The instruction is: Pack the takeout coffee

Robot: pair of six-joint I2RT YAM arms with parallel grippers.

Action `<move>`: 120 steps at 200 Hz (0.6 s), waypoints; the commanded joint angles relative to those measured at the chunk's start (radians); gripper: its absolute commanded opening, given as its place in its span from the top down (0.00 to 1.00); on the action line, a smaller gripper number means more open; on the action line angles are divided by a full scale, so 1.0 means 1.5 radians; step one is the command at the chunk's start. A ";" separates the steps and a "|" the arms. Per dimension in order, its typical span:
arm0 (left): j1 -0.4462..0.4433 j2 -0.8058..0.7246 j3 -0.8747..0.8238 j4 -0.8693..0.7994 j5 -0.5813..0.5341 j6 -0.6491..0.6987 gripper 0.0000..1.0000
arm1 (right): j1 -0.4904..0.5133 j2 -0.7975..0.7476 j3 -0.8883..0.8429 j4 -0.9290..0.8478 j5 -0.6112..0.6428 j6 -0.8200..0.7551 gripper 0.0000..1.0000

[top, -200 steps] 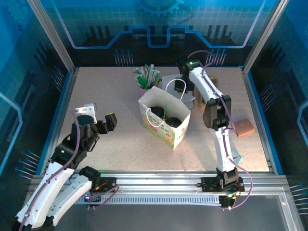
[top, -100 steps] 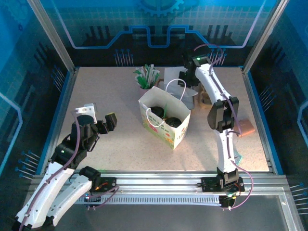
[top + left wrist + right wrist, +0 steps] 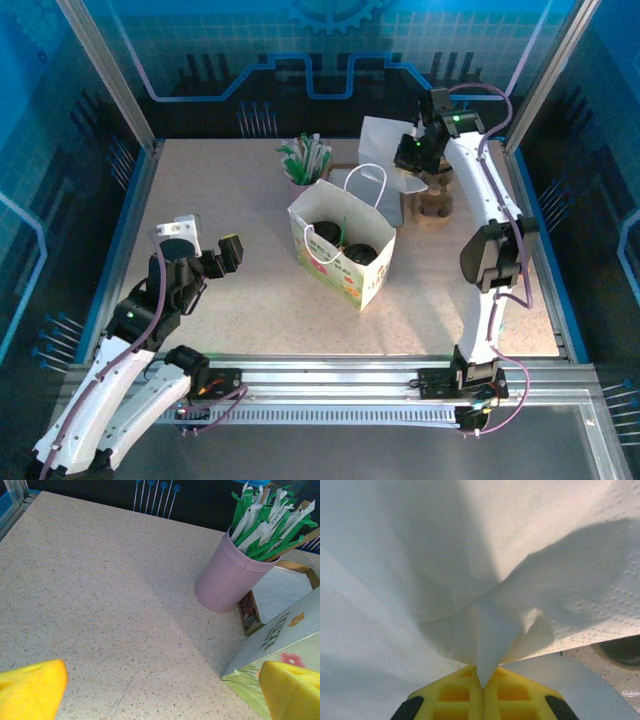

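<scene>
Right pincer (image 3: 482, 674) pinching napkin (image 3: 470, 555), left pincer (image 3: 161, 687) spread, bag (image 3: 366, 281) holding two black lids (image 3: 325, 236), pink cup (image 3: 225, 580) of sachets (image 3: 265, 525).

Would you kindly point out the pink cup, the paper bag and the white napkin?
pink cup (image 3: 225, 580), left wrist view, its side wall.
paper bag (image 3: 335, 270), top view, its printed front face.
white napkin (image 3: 410, 555), right wrist view, its upper sheet.
</scene>
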 commanded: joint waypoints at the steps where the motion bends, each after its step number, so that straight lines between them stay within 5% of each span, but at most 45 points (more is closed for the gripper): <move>1: 0.000 0.000 0.001 0.006 0.002 0.007 0.01 | -0.024 -0.054 -0.034 0.036 -0.044 0.023 1.00; 120: 0.000 -0.003 0.009 0.004 0.017 0.009 0.01 | -0.086 -0.327 -0.265 0.222 -0.135 0.103 1.00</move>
